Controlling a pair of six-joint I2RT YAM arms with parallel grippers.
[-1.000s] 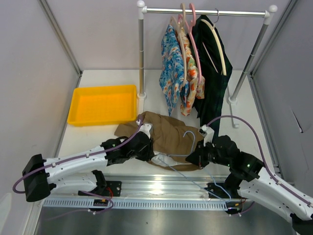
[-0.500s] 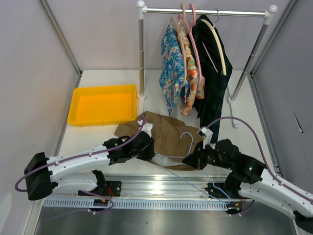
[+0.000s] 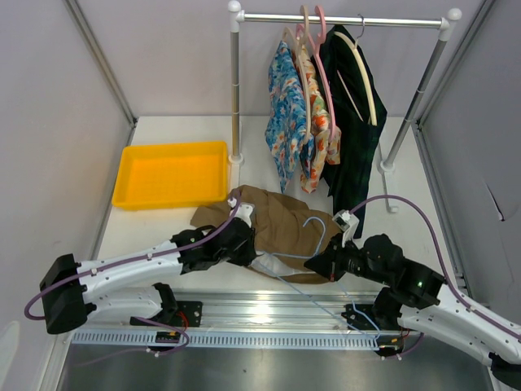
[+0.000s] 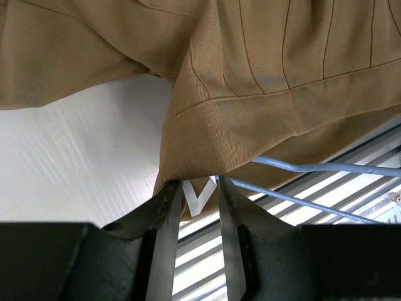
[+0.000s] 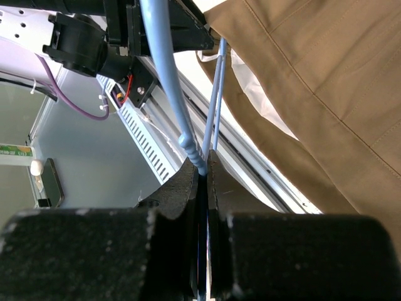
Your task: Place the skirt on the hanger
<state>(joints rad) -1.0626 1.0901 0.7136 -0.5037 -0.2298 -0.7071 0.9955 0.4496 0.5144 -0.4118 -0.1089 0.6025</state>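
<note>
While the skirt lies crumpled near the table's front edge, between yellow tray and hung garments, the left gripper is closing on its hem. The right gripper clamps the hanger, whose wire runs under that hem. The right gripper has edged slightly rightward since half a second ago.

arms: white shells, black joints | cables: purple | fingers: dark grey, 2 per wrist

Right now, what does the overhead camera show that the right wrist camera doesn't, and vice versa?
Only overhead: the yellow tray and the clothes rail with hung garments. Only the right wrist: a close look at the right gripper shut on the hanger, pinching its blue wire. Both show the tan skirt and the hanger.
</note>
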